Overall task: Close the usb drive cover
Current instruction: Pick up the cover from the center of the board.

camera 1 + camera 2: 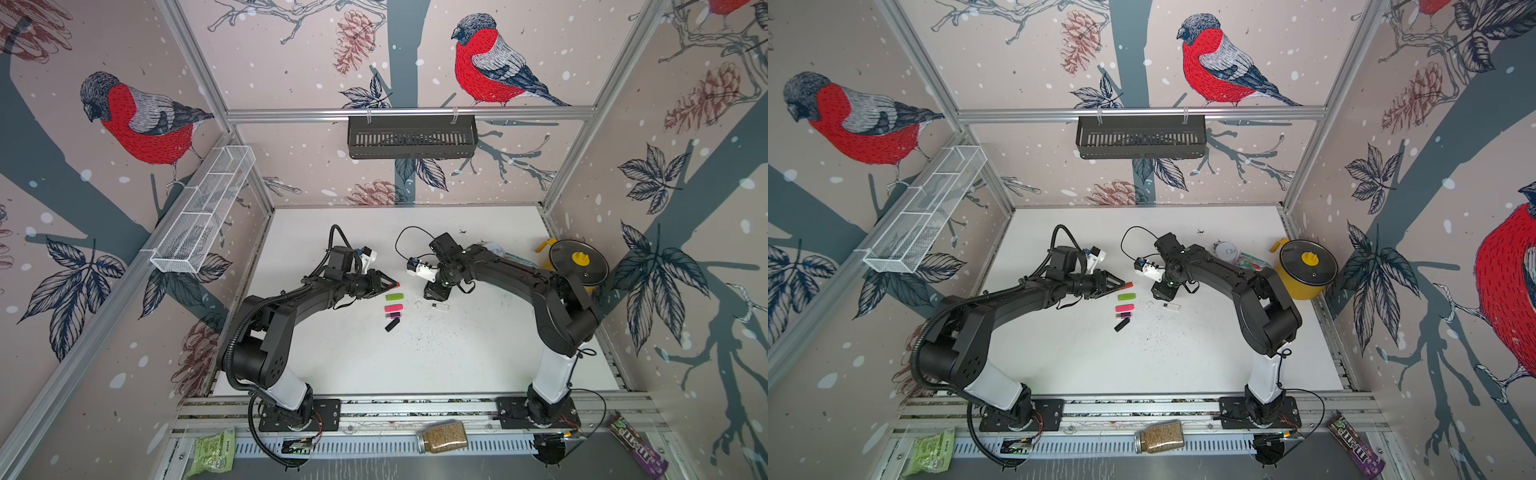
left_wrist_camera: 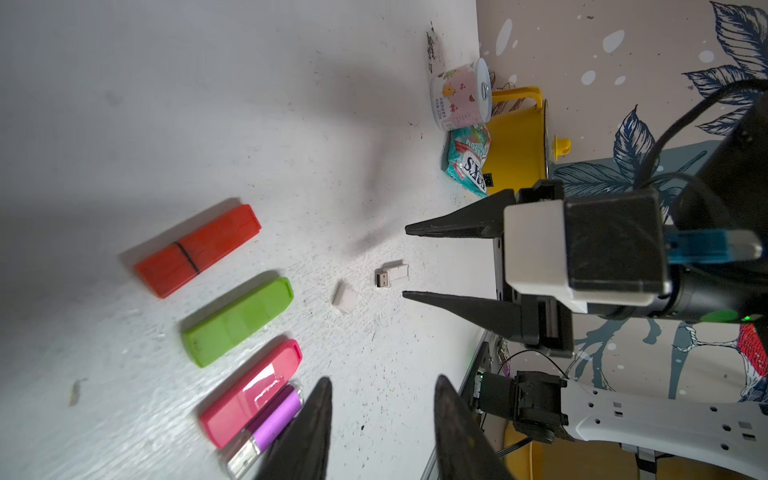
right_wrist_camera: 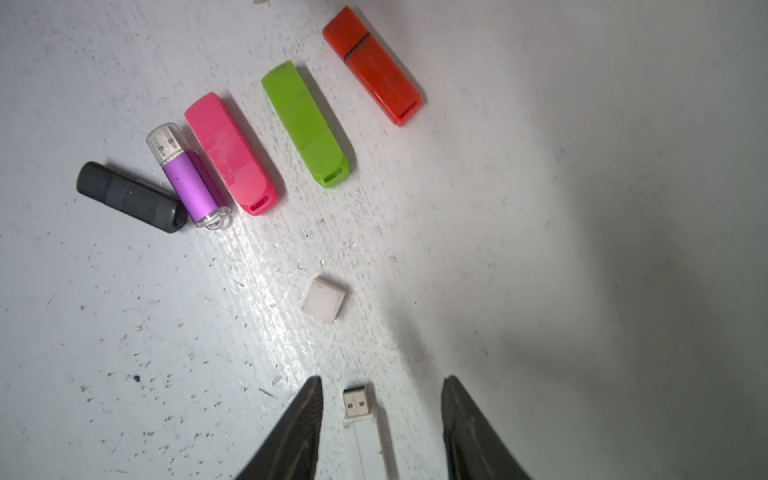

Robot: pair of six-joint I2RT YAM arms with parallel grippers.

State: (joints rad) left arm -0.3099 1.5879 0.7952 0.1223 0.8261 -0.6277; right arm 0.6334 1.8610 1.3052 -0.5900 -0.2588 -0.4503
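Note:
A small white usb drive point(image 3: 361, 419) lies flat on the white table with its metal plug bare, also seen in both top views point(image 1: 440, 306) point(image 1: 1172, 306). Its white cover point(image 3: 324, 300) point(image 2: 345, 298) point(image 1: 417, 304) lies loose a short way in front of the plug. My right gripper point(image 3: 382, 382) point(image 2: 407, 262) is low over the table and open. Its fingers straddle the drive without touching it. My left gripper point(image 2: 384, 382) point(image 1: 395, 285) is open and holds nothing. It hovers beside the row of coloured drives, left of the cover.
A row of capped drives lies left of the cover: orange point(image 2: 197, 251), green point(image 2: 239, 322), pink point(image 2: 253, 390), purple point(image 2: 270, 424) and black point(image 3: 131, 197). A tin point(image 2: 459, 95), a snack packet point(image 2: 469, 162) and a yellow pot point(image 1: 577, 262) stand at the back right.

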